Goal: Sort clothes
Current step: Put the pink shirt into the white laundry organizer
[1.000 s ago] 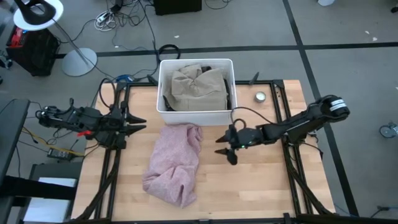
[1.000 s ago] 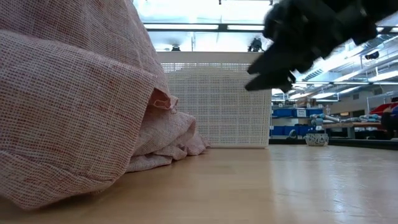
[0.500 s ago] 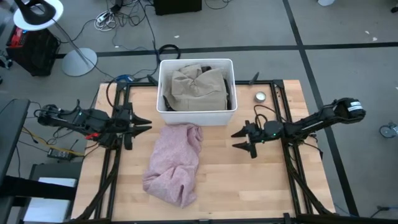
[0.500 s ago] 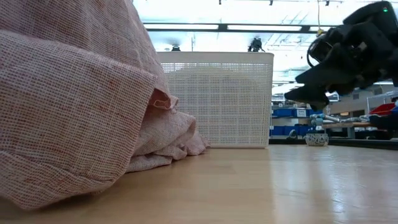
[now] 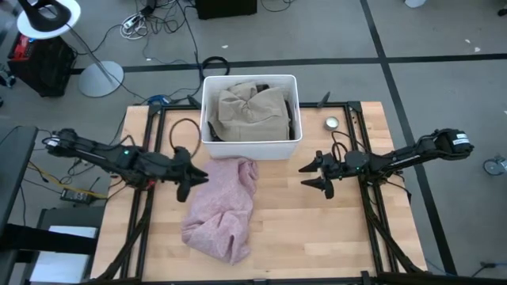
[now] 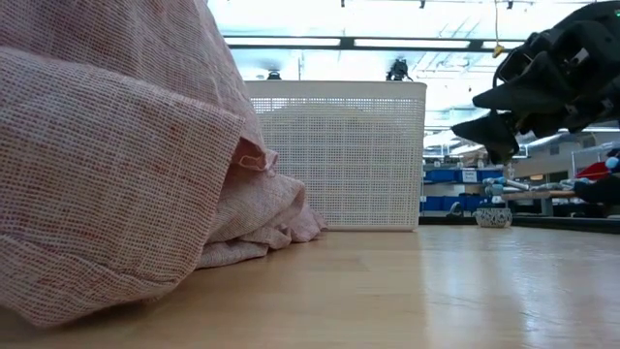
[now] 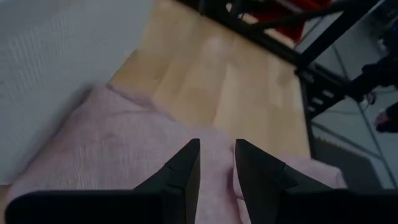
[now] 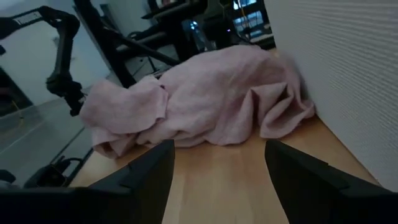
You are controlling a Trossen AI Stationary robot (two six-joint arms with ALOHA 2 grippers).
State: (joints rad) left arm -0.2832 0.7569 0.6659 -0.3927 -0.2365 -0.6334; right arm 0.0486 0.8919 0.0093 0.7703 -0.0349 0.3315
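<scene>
Garments in the white bin (image 5: pixel 250 147) mostly hide under a beige one (image 5: pixel 252 109); pink garment (image 5: pixel 223 208) lies on the table (image 5: pixel 317 229). Left gripper (image 5: pixel 196 176) fingers slightly parted, right gripper (image 5: pixel 310 176) fingers wide open, both empty.

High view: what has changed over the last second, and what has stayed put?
The left claw has reached in from the table's left edge to the pink garment, open above it, holding nothing. The right claw has drawn back rightward from the table's middle, open and empty. The pink garment, the white bin and the beige garment inside it lie as before.
</scene>
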